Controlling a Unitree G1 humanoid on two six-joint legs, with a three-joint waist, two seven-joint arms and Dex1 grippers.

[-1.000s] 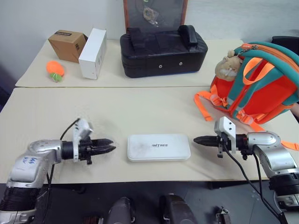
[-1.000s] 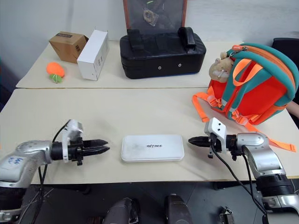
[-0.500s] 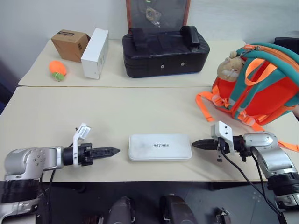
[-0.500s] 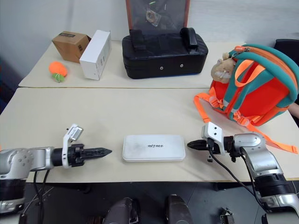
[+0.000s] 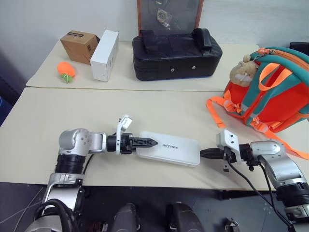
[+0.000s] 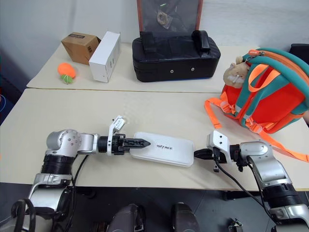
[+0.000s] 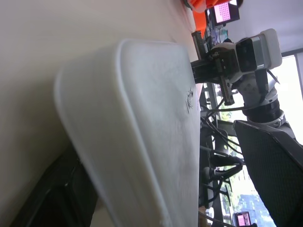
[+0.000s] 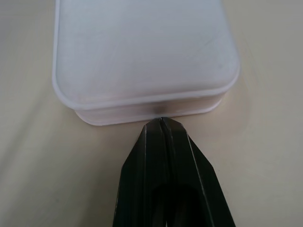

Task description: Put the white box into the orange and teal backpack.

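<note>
Now that the left gripper [image 5: 149, 142] has slid over the white box [image 5: 171, 149], wide open, the right gripper [image 5: 205, 153] stays shut at its 3 o'clock end; the orange and teal backpack [image 5: 270, 96] waits at 2 o'clock

Two cream tables [image 5: 96, 106] pushed together, front one long, back one [image 5: 120, 79] butted right against it with a visible seam between them. Plain white wall [image 5: 43, 19] behind, pretty evenly lit, no harsh shadows. Leaning against the wall in the middle is a wood-framed dark panel [image 5: 169, 12]. On the back table sit a black case [image 5: 176, 60], a brown carton [image 5: 79, 46], a white carton [image 5: 105, 55] standing beside it and a little orange ball [image 5: 66, 71]. Floor [image 5: 19, 193] under the front edge is dark grey. In the left wrist view a bright window [image 7: 293, 94] shows at the edge.
</note>
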